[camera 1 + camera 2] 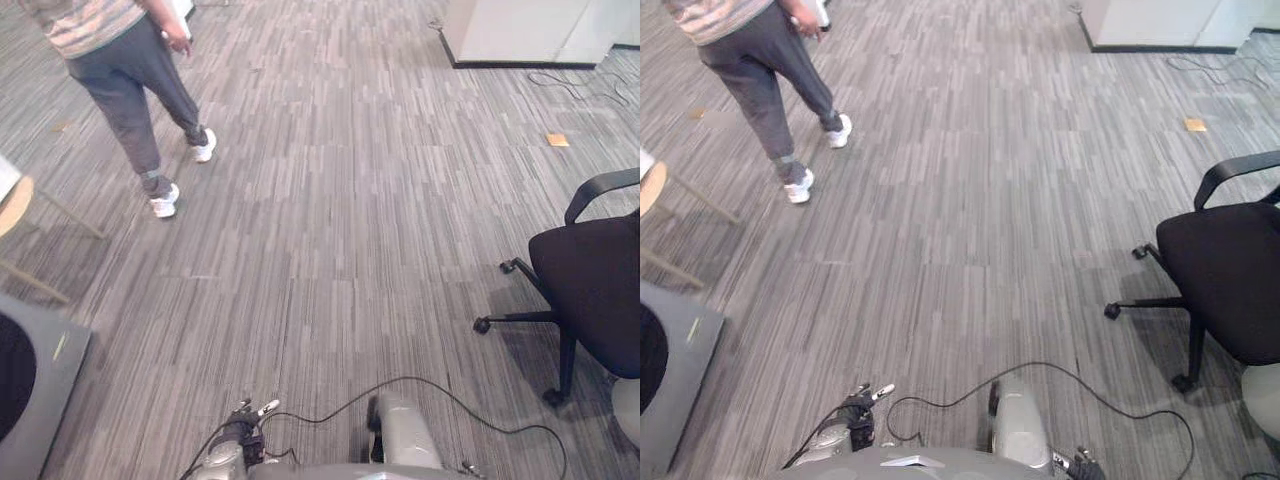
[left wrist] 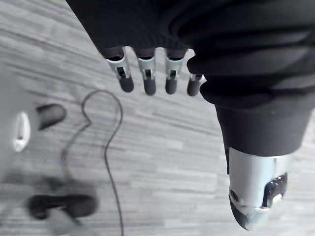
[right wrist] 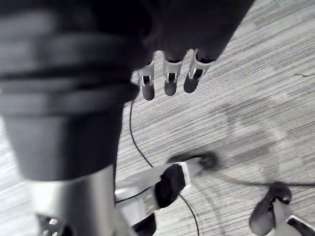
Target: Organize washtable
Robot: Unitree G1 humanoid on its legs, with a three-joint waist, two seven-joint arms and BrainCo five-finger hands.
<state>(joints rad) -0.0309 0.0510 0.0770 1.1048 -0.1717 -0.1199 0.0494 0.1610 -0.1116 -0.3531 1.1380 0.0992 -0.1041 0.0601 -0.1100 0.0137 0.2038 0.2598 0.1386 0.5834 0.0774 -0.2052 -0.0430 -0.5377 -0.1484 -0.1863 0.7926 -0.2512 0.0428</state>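
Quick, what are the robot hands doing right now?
Left robot hand: open, holding nothing.
Right robot hand: open, holding nothing.

Corner of the grey table [image 1: 55, 395] at the robot's lower left, standing on striped grey carpet [image 1: 330, 250]. Its flat top is level, and its rounded far corner points out toward the open floor. A dark round shape [image 1: 10, 375], cut off by the edge of the view, takes up the near-left part of the top; whether it lies on the surface or is sunk into it cannot be told. A small pale strip [image 1: 60, 346] lies flat near the far corner, close to the dark shape but apart from it.
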